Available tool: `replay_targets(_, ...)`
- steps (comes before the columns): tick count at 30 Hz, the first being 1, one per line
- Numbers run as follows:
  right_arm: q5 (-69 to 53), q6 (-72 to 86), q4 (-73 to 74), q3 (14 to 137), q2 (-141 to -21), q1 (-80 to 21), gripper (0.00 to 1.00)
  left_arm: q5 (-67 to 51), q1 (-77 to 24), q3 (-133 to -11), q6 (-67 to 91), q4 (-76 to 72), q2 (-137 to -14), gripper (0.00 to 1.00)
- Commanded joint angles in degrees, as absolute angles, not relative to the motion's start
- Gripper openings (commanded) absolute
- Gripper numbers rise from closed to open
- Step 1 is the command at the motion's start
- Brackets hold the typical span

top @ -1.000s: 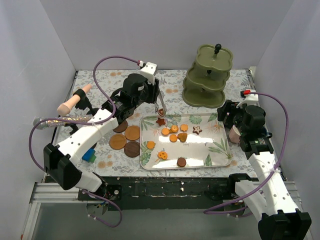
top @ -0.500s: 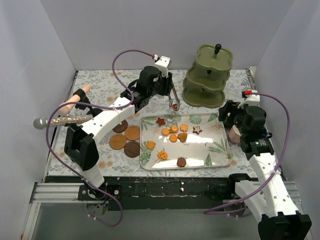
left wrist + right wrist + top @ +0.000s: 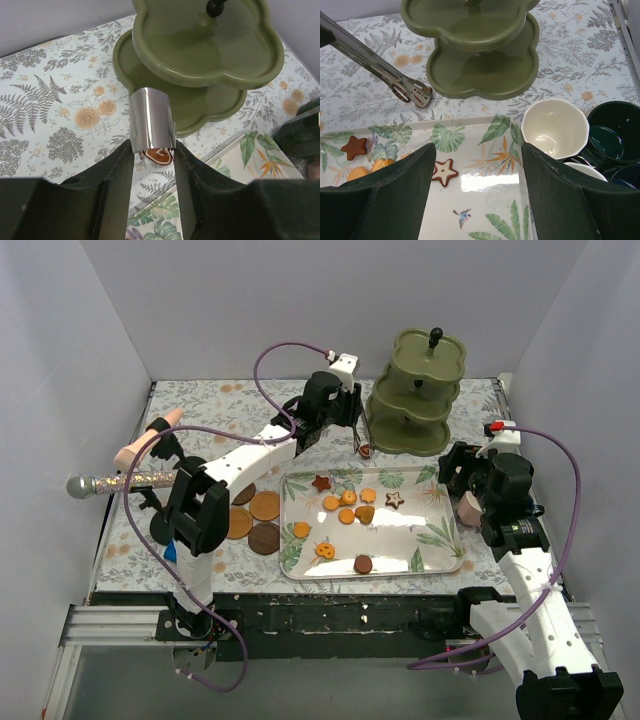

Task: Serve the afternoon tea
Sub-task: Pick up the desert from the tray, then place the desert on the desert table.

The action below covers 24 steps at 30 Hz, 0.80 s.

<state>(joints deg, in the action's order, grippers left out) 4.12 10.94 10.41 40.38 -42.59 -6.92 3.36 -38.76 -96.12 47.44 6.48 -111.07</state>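
Observation:
My left gripper (image 3: 347,418) (image 3: 152,152) is shut on the metal tongs (image 3: 152,119). The tongs pinch a brown biscuit (image 3: 158,155) just above the cloth, next to the bottom tier of the olive-green stand (image 3: 415,390) (image 3: 200,47) (image 3: 470,35). More orange and brown biscuits (image 3: 350,505), among them a star (image 3: 443,171), lie on the leaf-print tray (image 3: 435,540). My right gripper (image 3: 466,478) (image 3: 476,167) hangs open over the tray's right end with nothing between its fingers. Mugs stand beside it: cream-white (image 3: 554,127), green (image 3: 612,132), blue (image 3: 627,175). Brown coasters (image 3: 262,520) lie left of the tray.
A glittery microphone (image 3: 120,482) lies at the left edge, beside a dark stand holding a peach-coloured piece (image 3: 142,445). A small blue block (image 3: 170,552) shows under the left arm. White walls close the back and both sides. The right arm's cable (image 3: 570,490) loops near the right wall.
My left arm has swung right, carrying the tongs and the brown biscuit from the tray's far-left corner to the foot of the stand. The right arm has not moved.

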Motion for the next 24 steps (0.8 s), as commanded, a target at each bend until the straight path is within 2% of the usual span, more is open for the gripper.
replay_targets(1, 3.87, 10.55, 8.96, 42.54, -41.84, -6.86, 0.77, 3.6, -39.02, -100.19, 47.72, 2.73, -111.53, 0.33)
replay_targets(14, 4.22, 9.93, 8.26, 42.28, -42.71, -6.86, 0.78, 4.74, -39.9, -103.18, 46.67, 1.93, -113.29, 0.33)
replay_targets(24, 3.87, 9.93, 7.65, 41.84, -43.42, -6.86, 0.78, 5.71, -39.9, -103.27, 47.55, -4.47, -115.05, 0.33)
